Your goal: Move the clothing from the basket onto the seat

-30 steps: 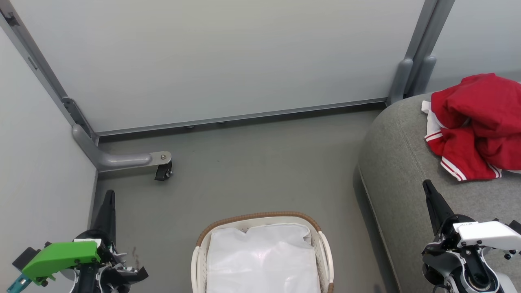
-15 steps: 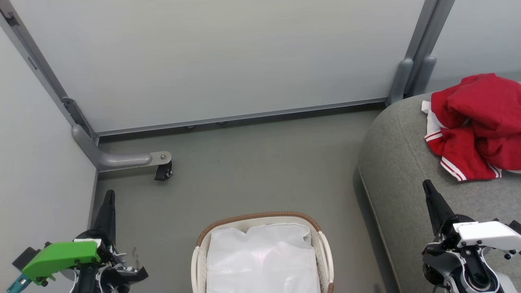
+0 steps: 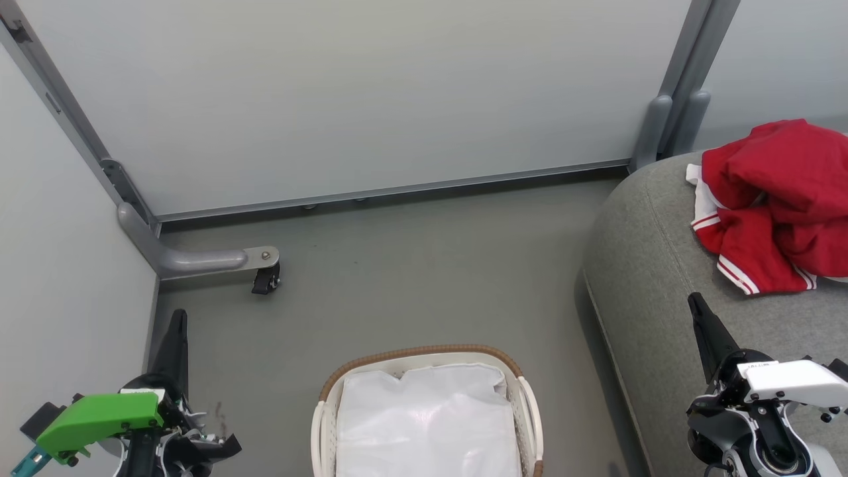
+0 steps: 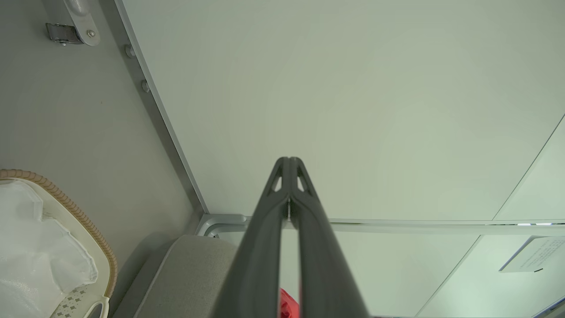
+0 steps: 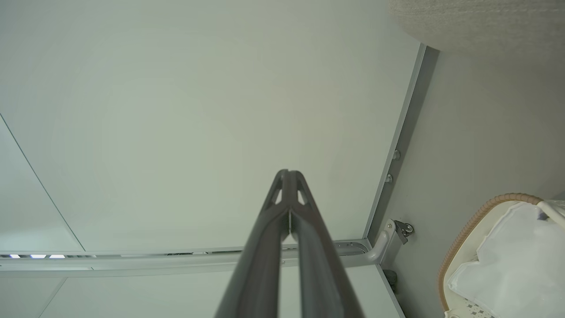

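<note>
Enclosure: pale grey-white partition panels [image 3: 371, 99] at back and left, set in grey metal framing. Back-left corner: curved grey support leg [image 3: 192, 260] ending in a black caster [image 3: 266, 281] on the floor. Doubled upright post [image 3: 670, 119] at back right. Floor [image 3: 411, 278] plain matte grey. Light even, diffuse.

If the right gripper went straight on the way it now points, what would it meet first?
Probably the pale wall panel: in its wrist view the right gripper aims straight at it, with nothing between. The seat lies off to one side. Depth is hard to judge.
</note>
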Tool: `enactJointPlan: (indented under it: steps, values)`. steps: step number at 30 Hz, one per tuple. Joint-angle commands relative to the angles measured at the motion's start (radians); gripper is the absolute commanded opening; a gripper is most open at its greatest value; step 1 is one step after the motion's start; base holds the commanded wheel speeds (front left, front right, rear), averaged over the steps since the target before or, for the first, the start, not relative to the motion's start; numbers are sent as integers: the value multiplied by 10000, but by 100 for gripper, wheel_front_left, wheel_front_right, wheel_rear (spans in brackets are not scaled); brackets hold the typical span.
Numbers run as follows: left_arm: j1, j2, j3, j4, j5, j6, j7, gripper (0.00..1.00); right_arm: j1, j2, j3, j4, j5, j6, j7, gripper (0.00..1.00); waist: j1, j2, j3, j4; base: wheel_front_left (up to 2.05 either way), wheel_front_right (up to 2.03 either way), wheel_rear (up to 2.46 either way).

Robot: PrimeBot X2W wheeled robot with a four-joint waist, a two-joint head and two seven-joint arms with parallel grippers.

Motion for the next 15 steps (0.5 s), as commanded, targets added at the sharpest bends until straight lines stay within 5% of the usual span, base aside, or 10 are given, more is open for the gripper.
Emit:
enactJointPlan:
  steps: [1,15]
  values:
    - [-105,55,18,-13,-31,-61,35,0,102,-63,-20,-28,34,0,13,0,0,0,0,0,0,0,0]
    - [-105,55,18,-13,-31,-61,34,0,102,-63,-20,-28,35,0,13,0,0,0,0,0,0,0,0]
